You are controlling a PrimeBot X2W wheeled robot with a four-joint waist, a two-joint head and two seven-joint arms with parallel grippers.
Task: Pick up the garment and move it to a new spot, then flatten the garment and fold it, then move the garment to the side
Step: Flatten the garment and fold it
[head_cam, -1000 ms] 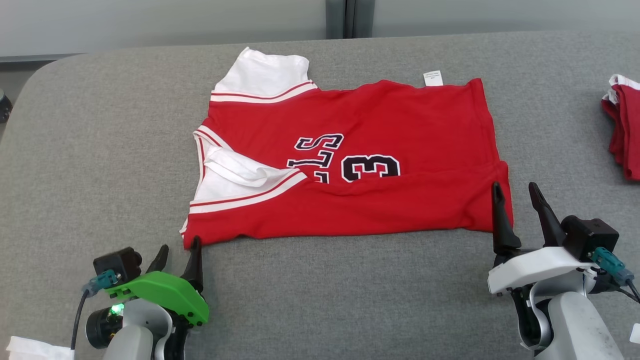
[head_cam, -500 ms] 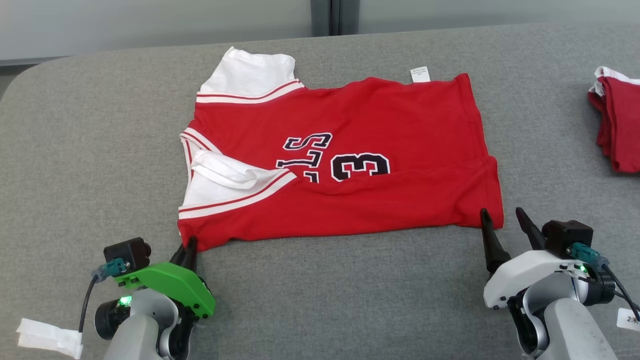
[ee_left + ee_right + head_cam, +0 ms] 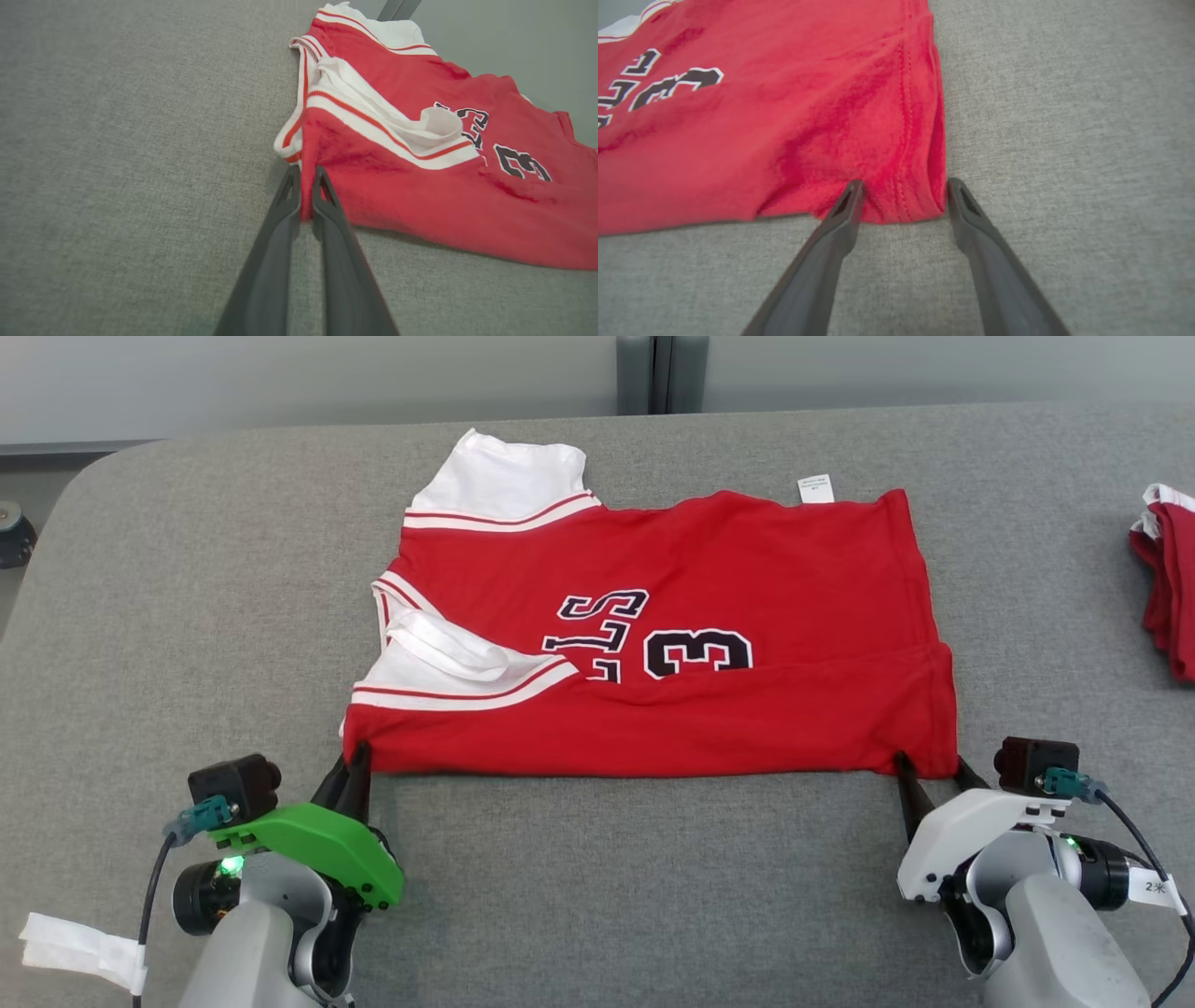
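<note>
Left pincer [image 3: 306, 176] has clamped jersey [image 3: 709, 560] corner — wrist view shows right pincer [image 3: 906, 184] wide astride hem.

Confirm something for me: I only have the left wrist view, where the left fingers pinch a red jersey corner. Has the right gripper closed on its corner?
Observer: Not closed. The right gripper is open, its fingers straddling the jersey at its hem corner.
Operator: Anything else lying nearby?
Observer: A second red garment lies off to the robot's right, apart from the jersey.
Operator: And on the left?
Observer: A white strip lies at the robot's near left.
</note>
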